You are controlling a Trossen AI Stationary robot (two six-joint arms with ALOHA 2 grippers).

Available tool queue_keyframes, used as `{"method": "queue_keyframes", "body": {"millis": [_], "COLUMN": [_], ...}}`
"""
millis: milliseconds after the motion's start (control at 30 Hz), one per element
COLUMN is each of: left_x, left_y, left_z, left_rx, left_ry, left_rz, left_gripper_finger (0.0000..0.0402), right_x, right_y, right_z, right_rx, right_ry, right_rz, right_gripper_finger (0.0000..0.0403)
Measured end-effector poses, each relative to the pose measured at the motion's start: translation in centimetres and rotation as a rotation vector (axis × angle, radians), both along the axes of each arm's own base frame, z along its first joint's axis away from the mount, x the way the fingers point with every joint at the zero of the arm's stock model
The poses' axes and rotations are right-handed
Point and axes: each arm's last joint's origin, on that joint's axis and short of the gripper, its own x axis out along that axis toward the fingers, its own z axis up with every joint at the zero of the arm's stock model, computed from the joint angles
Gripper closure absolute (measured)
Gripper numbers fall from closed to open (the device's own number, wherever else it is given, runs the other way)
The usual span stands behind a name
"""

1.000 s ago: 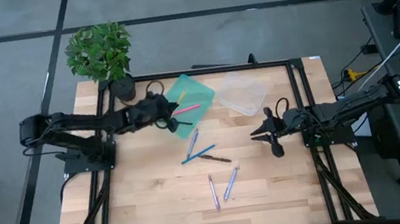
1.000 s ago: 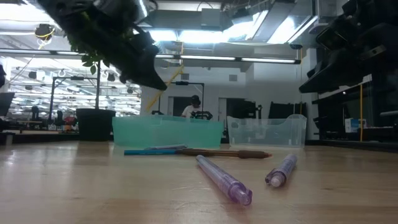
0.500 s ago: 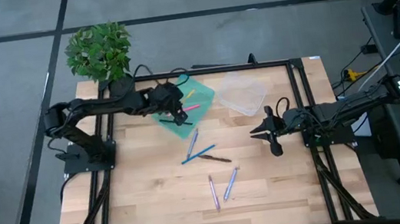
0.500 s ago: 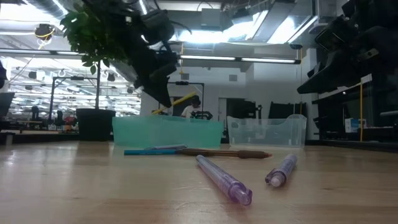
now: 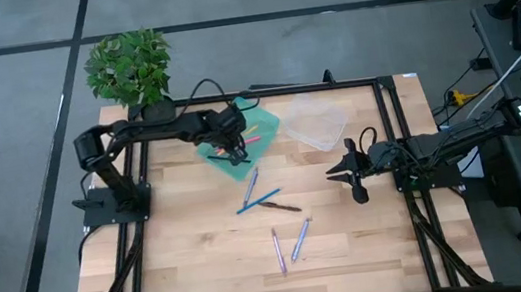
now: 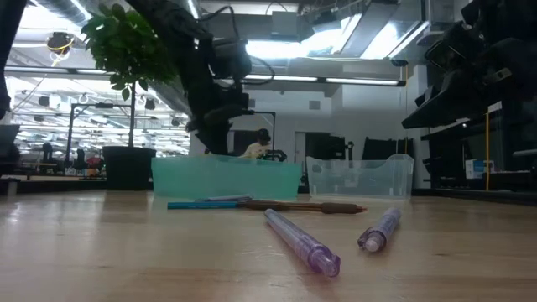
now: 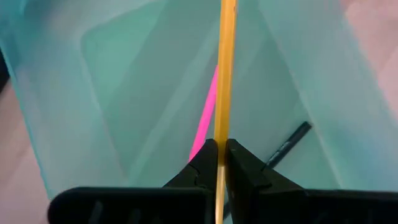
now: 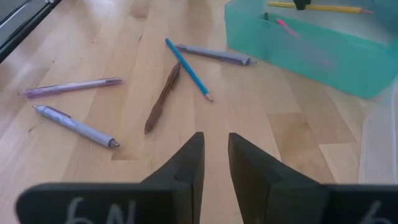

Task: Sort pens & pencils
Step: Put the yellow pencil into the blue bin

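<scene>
My left gripper [image 5: 234,147] is over the teal tray [image 5: 259,119], shut on a yellow pencil [image 7: 224,68]. The pencil also shows in the right wrist view [image 8: 320,8]. A pink pencil [image 7: 204,122] and a dark one [image 7: 287,144] lie on the tray's floor. On the table lie a blue pencil [image 5: 250,206], a brown one [image 5: 285,205] and three lavender pens [image 5: 250,182] [image 5: 277,250] [image 5: 301,238]. My right gripper [image 8: 215,155] hovers at the table's right, slightly open and empty. My left gripper pinches the yellow pencil [image 7: 221,152] between its two fingertips. The pencil runs on past the fingertips, along the fingers, over the tray's floor. In the low view its free end [image 6: 252,149] shows just above the tray's rim, roughly level.
A clear plastic tray [image 5: 316,123] stands right of the teal one at the table's far side. A potted plant [image 5: 132,67] stands at the far left corner. Bare wood lies along the near edge and left side.
My left gripper has gone toward the table's right edge and down, from higher over the teal tray to lower over it, carrying the yellow pencil down to the tray's rim. It has stayed shut on the pencil.
</scene>
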Motion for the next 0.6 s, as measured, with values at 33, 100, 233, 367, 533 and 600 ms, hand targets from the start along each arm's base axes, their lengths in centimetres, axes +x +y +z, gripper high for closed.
{"method": "queue_keyframes", "body": {"millis": [33, 100, 233, 367, 533, 600], "left_x": [-0.05, -0.08, -0.30, -0.52, -0.43, -0.42], "left_y": [0.13, 0.34, 0.59, 0.54, 0.47, 0.45], "left_z": [-0.15, -0.20, -0.27, -0.37, -0.35, -0.35], "left_rx": [-0.001, -0.006, -0.041, -0.048, -0.040, -0.041], "left_ry": [0.009, 0.005, 0.005, 0.031, 0.030, 0.029], "left_rz": [-0.001, 0.000, -0.004, -0.013, -0.030, -0.029], "left_gripper_finger": [0.0390, 0.0390, 0.0390, 0.0390, 0.0387, 0.0378], "right_x": [0.00, 0.00, 0.00, 0.00, 0.00, 0.00], "right_y": [0.00, 0.00, 0.00, 0.00, 0.00, 0.00], "right_z": [0.00, 0.00, 0.00, 0.00, 0.00, 0.00], "right_rx": [0.000, 0.000, -0.001, -0.002, -0.001, -0.001], "right_ry": [0.000, 0.000, 0.000, 0.000, 0.000, 0.000], "right_rz": [0.000, 0.000, 0.001, 0.001, 0.000, 0.000], "right_gripper_finger": [0.0328, 0.0328, 0.0328, 0.0328, 0.0328, 0.0328]}}
